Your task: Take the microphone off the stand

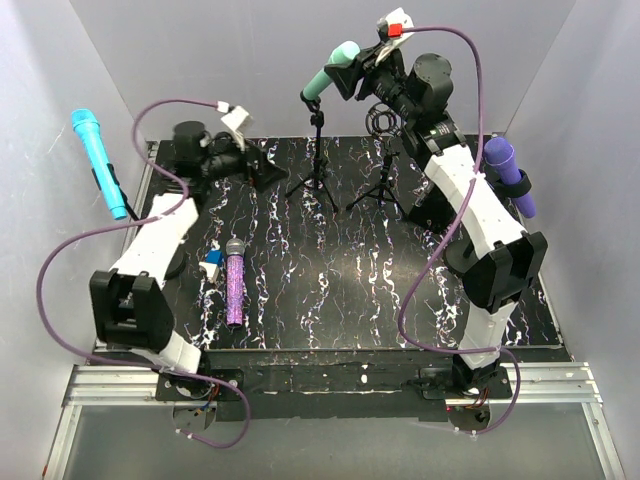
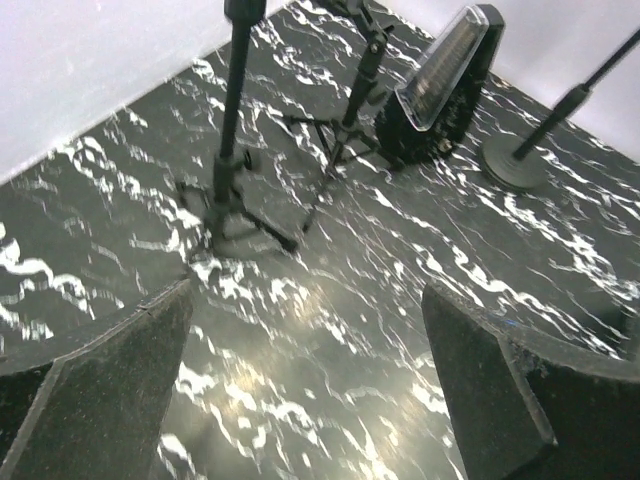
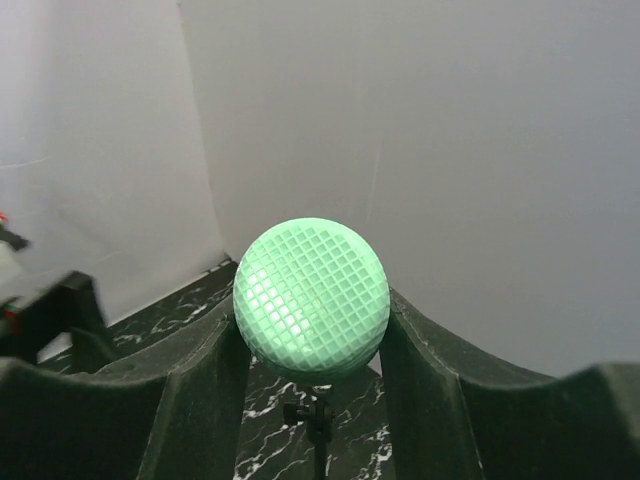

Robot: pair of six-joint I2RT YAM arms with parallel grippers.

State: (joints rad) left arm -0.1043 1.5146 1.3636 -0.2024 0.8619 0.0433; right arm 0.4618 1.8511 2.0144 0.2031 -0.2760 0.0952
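A mint-green microphone (image 1: 330, 72) sits tilted at the top of a black tripod stand (image 1: 318, 150) at the back middle of the mat. Its lower end meets the stand's clip. My right gripper (image 1: 347, 66) is shut on the microphone's head. In the right wrist view the mesh ball (image 3: 311, 297) fills the gap between both fingers (image 3: 200, 390), and the stand (image 3: 318, 425) shows below it. My left gripper (image 1: 262, 172) is open and empty, high over the mat left of the stand (image 2: 232, 130).
A purple glitter microphone (image 1: 234, 285) lies on the mat at the left beside a small white and blue object (image 1: 211, 264). A blue microphone (image 1: 98, 160) stands far left and a purple one (image 1: 508, 172) far right. A second small tripod (image 1: 385, 185) stands beside the first.
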